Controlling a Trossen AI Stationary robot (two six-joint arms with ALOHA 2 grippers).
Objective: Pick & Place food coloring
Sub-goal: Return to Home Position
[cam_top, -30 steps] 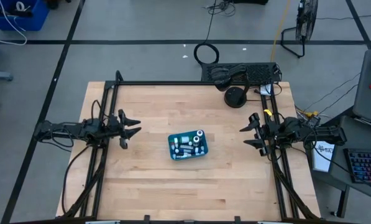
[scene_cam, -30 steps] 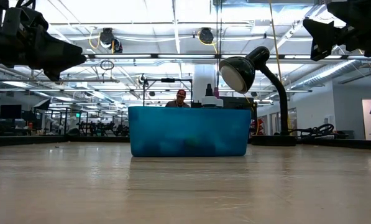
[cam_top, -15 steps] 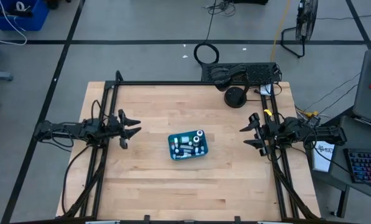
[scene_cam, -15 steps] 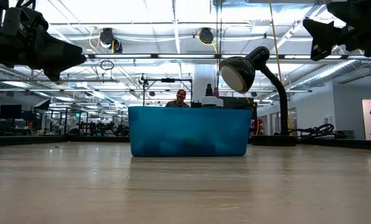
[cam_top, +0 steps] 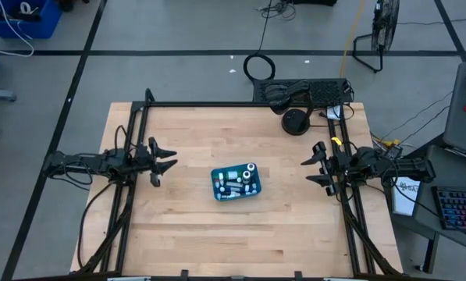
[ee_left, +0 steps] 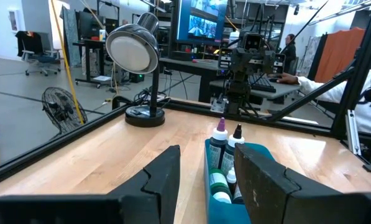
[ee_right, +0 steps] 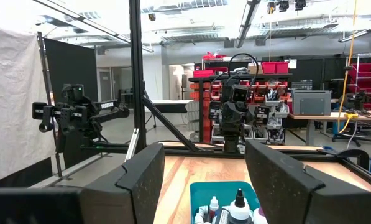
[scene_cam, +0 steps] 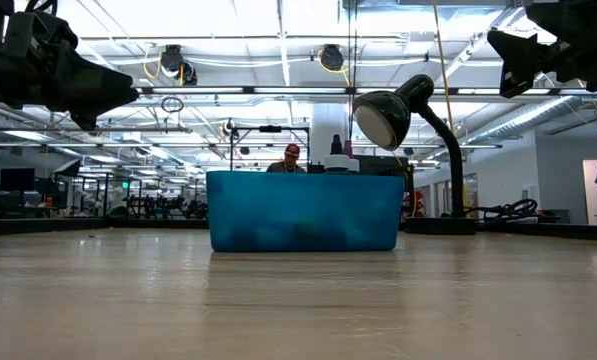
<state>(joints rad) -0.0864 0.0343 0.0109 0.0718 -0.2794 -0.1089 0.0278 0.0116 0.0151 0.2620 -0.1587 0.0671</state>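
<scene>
Teal box (scene_cam: 303, 215) holds your food coloring bottles (cam_top: 236, 183); nothing's moved. Left gripper (cam_top: 170, 158) and right gripper (cam_top: 307, 170) flank it, spread, empty.

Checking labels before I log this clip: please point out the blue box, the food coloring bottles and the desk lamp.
blue box (scene_cam: 303, 212): low view, on its front wall.
food coloring bottles (ee_left: 218, 149): left wrist view, on the body of the tallest upright bottle.
desk lamp (scene_cam: 381, 120): low view, on the lamp head.
</scene>
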